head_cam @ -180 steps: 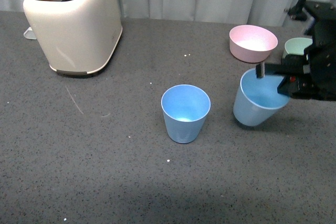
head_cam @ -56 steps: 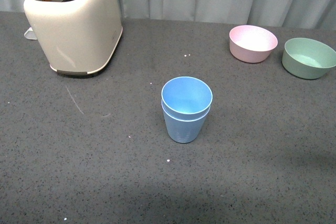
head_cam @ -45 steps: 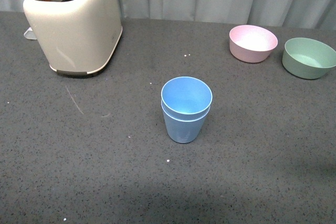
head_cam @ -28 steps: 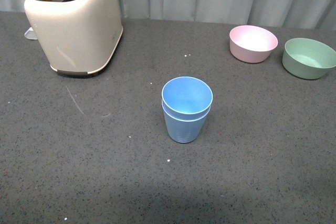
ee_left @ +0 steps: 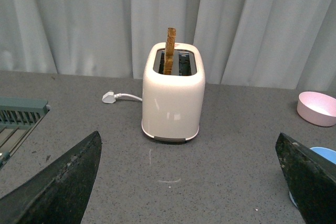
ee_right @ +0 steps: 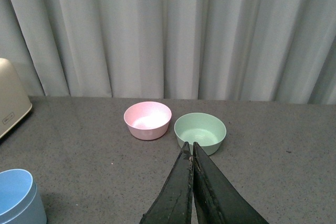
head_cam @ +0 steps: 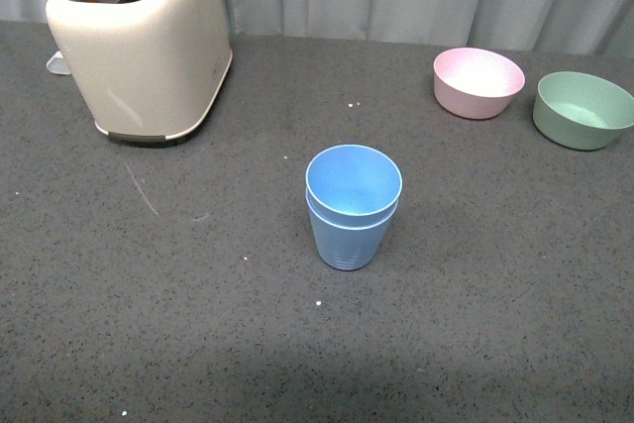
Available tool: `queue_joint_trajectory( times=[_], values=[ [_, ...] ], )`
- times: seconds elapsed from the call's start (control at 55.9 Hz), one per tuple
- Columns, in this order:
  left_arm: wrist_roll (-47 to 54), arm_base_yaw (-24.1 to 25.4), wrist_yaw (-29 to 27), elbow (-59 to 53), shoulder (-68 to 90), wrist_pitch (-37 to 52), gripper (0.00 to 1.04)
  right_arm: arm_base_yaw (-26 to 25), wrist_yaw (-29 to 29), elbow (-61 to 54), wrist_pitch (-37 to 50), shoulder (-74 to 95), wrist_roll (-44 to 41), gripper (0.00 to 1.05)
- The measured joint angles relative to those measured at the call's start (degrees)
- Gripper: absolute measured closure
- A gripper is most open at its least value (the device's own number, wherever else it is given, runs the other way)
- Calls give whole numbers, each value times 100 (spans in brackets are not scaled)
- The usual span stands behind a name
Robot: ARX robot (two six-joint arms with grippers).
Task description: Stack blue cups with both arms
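Blue cups [head_cam: 353, 207], tapered matte plastic, sat nested upright. Left gripper [ee_left: 189, 182] spread wide, empty; right gripper [ee_right: 192, 167] pressed closed, empty.

A dark grey speckled tabletop [head_cam: 198, 324] fills the scene, marked with a few pale scuffs and white crumbs. Along its far edge hangs a pale grey curtain [ee_right: 157, 30] in soft vertical folds, closing off the whole back. The light is even and diffuse, with only faint shadows on the near surface.
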Motion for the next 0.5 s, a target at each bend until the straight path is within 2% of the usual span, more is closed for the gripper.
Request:
queue_joint_trajectory(
  times=[0.501],
  values=[
    [0,0,0,0,0,0,7,0,-2,0,-1222,-1257,0,104]
  ],
)
